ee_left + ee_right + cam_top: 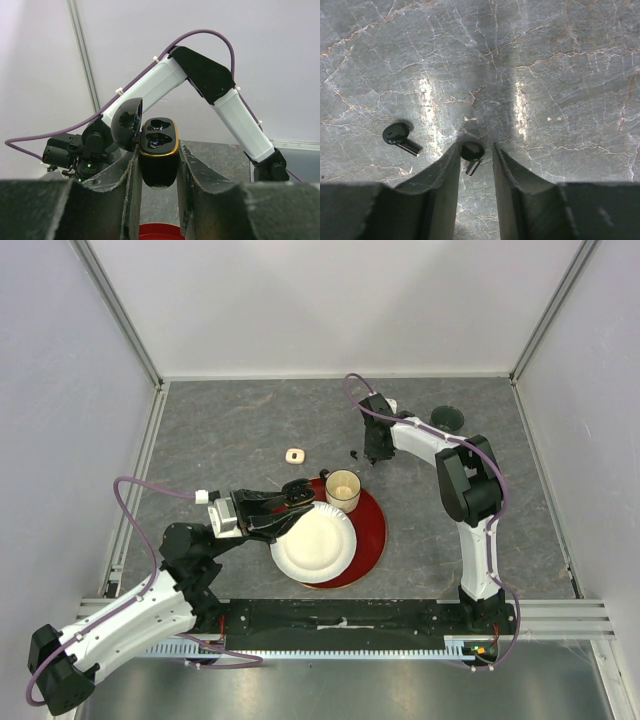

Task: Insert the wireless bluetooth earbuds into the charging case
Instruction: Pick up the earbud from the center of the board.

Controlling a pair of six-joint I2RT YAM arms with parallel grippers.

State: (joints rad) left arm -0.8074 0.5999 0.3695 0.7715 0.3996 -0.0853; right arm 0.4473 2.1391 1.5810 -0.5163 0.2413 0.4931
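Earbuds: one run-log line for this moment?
left end effector: holds open black charging case | right end effector: open, straddles black earbud

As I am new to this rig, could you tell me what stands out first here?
The left gripper clamps an open black charging case, its sockets empty, above the red plate. The right gripper, jaws open, straddles one black earbud on the table, a second earbud beside it.
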